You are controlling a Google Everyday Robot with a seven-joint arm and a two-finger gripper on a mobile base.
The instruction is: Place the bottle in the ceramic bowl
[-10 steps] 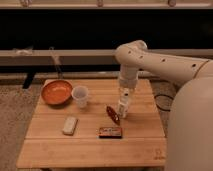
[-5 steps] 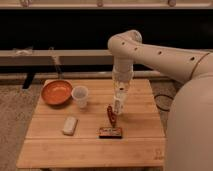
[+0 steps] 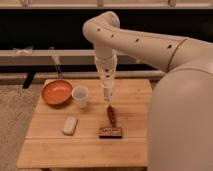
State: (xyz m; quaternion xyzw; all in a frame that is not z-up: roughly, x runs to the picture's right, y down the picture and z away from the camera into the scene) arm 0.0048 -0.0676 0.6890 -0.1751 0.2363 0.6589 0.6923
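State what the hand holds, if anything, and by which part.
Apparently nothing; the shut hand is over the table's middle.

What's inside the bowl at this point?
The bowl looks bare inside, all orange; nothing covers it. The shut pincer hangs beside the cup, just above the dark red item.

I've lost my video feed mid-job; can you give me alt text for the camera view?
The gripper hangs over the middle of the wooden table, shut and apparently empty, just above a dark red oblong item. The empty ceramic bowl sits at the left of the view beside a white cup.
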